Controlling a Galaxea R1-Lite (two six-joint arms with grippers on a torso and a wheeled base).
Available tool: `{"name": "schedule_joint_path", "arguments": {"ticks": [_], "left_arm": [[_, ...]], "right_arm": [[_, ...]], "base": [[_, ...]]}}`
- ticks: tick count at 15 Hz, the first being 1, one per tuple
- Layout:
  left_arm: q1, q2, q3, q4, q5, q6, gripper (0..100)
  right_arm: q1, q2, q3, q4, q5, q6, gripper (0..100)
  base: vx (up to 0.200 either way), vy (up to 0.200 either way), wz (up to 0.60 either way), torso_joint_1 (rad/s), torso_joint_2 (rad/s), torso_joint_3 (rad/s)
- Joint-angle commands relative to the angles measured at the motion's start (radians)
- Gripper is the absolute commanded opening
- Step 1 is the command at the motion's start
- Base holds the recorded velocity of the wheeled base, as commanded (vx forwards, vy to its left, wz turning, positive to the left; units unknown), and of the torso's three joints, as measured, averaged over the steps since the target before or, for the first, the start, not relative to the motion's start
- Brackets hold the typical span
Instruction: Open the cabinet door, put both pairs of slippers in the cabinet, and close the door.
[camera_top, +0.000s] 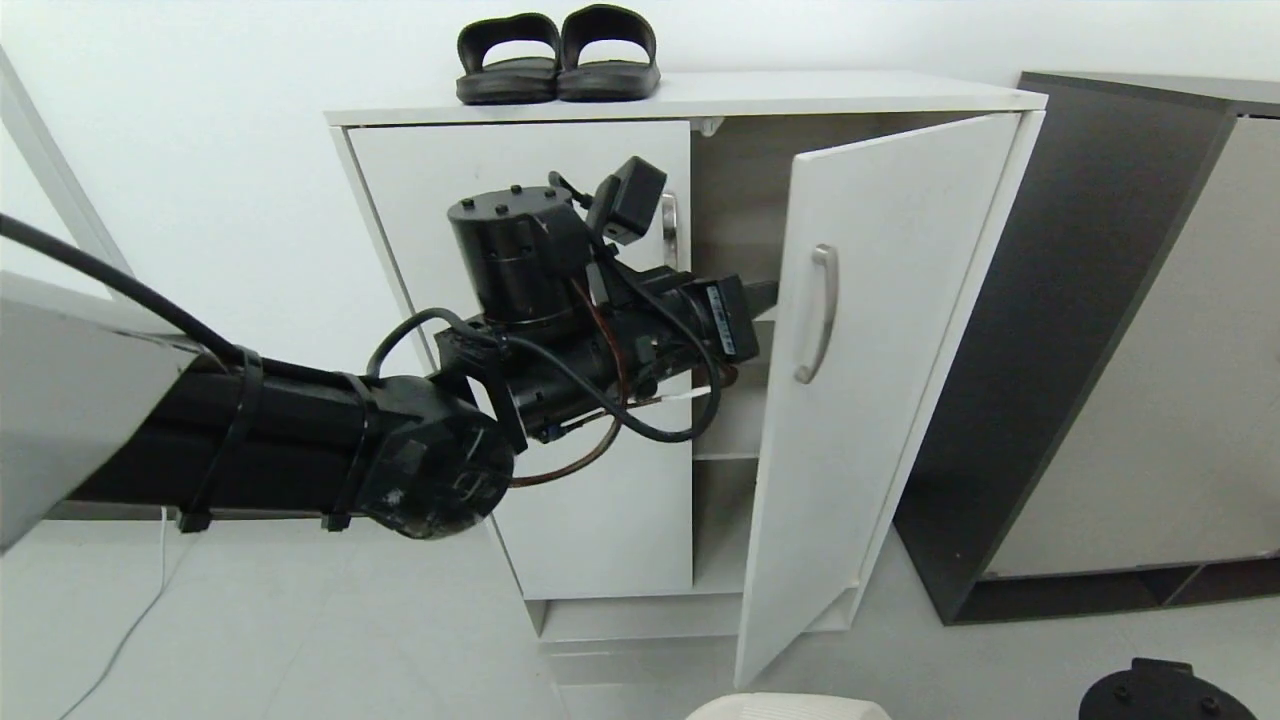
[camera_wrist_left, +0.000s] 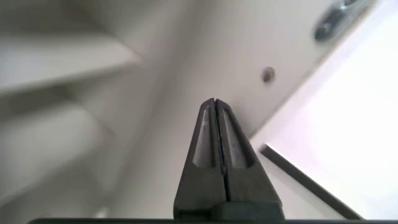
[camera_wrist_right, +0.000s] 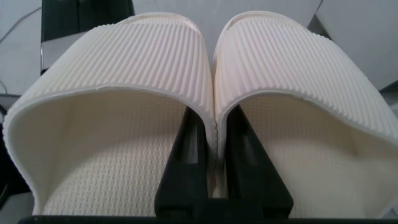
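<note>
A: Grippers?
B: My left gripper (camera_wrist_left: 214, 104) is pinched shut, empty, at the cabinet (camera_top: 850, 97) opening. My right gripper (camera_wrist_right: 214, 134) clamps the cream slippers (camera_wrist_right: 124, 81).
A: Surroundings?
B: Right door (camera_top: 890, 300) ajar. Black slippers (camera_top: 557, 60) on top. Pale floor (camera_top: 300, 620).

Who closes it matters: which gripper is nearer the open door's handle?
Left. The left gripper is inside the cabinet beside the handle; the right gripper holds cream slippers well below it.
</note>
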Motion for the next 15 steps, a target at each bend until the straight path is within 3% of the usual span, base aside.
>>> {"name": "schedule_joint_path", "arguments": {"ticks": [1, 9, 12, 13, 15], "left_arm": [[-0.04, -0.003, 0.018, -0.012, 0.0, 0.004, 0], [-0.007, -0.057, 0.062, -0.037, 0.0, 0.001, 0], [0.058, -0.157, 0.179, -0.038, 0.003, 0.004, 0], [0.087, -0.206, 0.234, -0.038, 0.003, 0.006, 0], [0.181, -0.362, 0.371, -0.029, 0.003, 0.004, 0]], "right_arm": [[0.009, -0.006, 0.009, -0.001, 0.0, -0.004, 0], [0.009, 0.002, 0.005, -0.004, -0.003, -0.004, 0], [-0.011, 0.037, -0.035, -0.018, -0.014, 0.01, 0], [-0.039, 0.066, -0.075, -0.018, -0.057, 0.028, 0], [-0.075, 0.155, -0.198, -0.017, -0.287, 0.169, 0]], "base": [[-0.2, 0.0, 0.0, -0.002, 0.01, 0.002], [-0.025, 0.0, 0.0, 0.0, 0.0, 0.0], [0.0, 0.0, 0.0, 0.0, 0.0, 0.0], [0.0, 0.0, 0.0, 0.0, 0.0, 0.0], [0.0, 0.0, 0.0, 0.0, 0.0, 0.0]]}}
